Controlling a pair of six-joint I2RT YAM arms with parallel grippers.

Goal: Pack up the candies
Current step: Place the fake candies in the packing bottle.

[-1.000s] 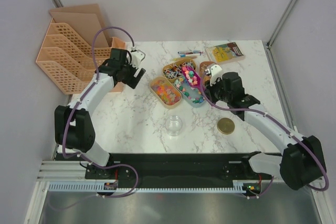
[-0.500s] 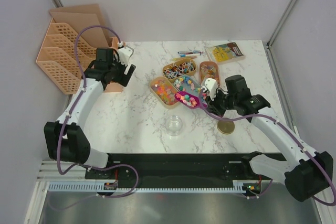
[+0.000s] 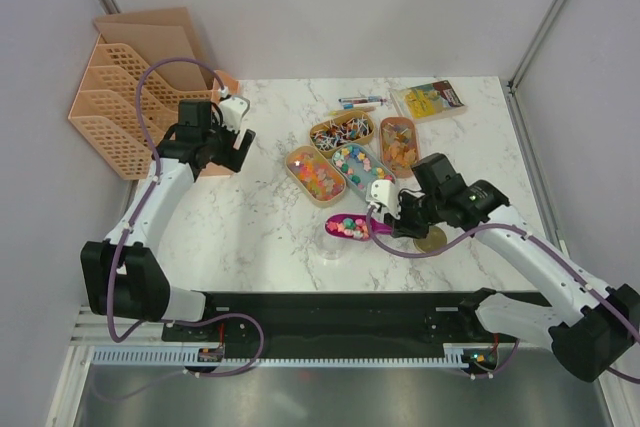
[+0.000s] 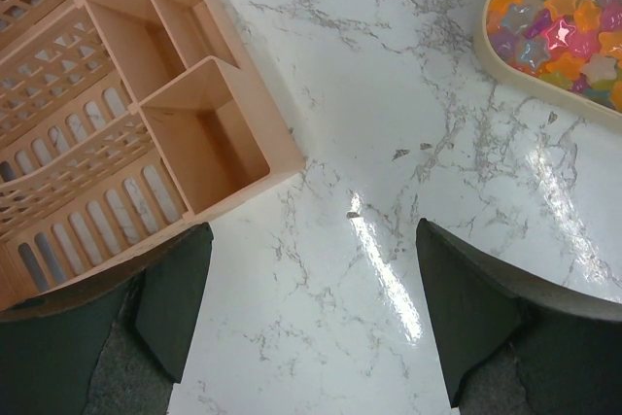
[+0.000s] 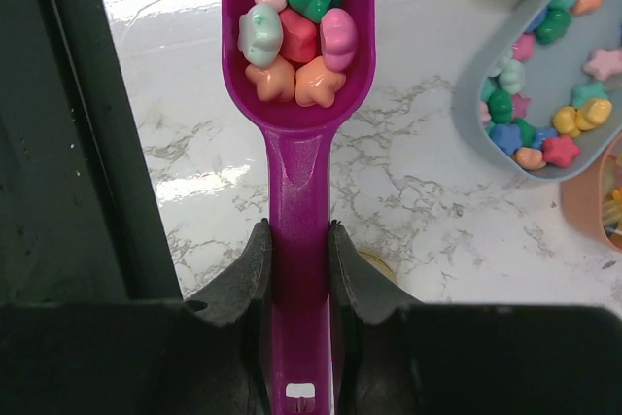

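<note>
My right gripper (image 3: 390,225) is shut on the handle of a magenta scoop (image 3: 350,227), seen close in the right wrist view (image 5: 296,133). Its bowl holds several pastel candies (image 5: 296,31) and hovers over the clear jar (image 3: 331,245), which it partly hides. Four trays of candies stand behind: bright orange-pink-yellow (image 3: 315,175), pastel in a blue-grey tray (image 3: 362,165), wrapped striped (image 3: 342,132), and brown (image 3: 398,139). My left gripper (image 3: 238,147) is open and empty over bare marble by the organizer, its fingers (image 4: 175,308) wide apart.
A peach file organizer (image 3: 130,97) stands at the far left, its corner close to my left gripper (image 4: 224,153). A gold lid (image 3: 434,240) lies by my right gripper. Pens (image 3: 360,102) and a yellow packet (image 3: 428,99) lie at the back. The black base rail (image 5: 68,143) runs along the near edge.
My right gripper has carried the loaded scoop from the pastel tray toward the near edge, to over the jar. My left arm has drawn back left toward the organizer.
</note>
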